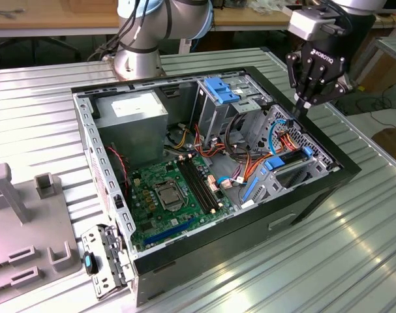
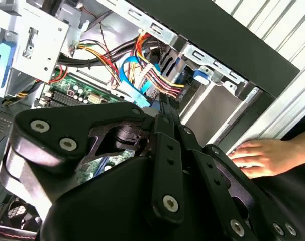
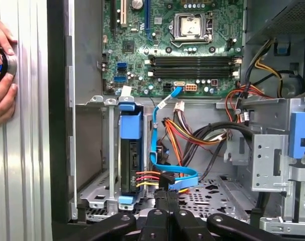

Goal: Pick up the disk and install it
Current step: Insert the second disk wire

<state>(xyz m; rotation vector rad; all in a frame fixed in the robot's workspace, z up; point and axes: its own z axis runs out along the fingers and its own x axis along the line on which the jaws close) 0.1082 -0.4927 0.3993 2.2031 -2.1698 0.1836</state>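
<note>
- The disk (image 3: 130, 158) sits on edge in the computer case's (image 1: 328, 186) drive bay.
- The gripper (image 1: 301, 107) hovers above, fingers pinched together, holding nothing.

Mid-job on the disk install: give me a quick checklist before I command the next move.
1. Disk in the drive bay: ok, it stands between the bay's metal walls.
2. Disk fully seated: cannot tell.
3. Tool empty: ok, fingers together with nothing between them.
4. Cable clearance: not ok, the tool tip sits right at the blue data cable and the red and yellow wires.
5. Cables plugged into the disk: cannot tell.
6. People clear: not ok, a person's hand rests on the table beside the case.
</note>
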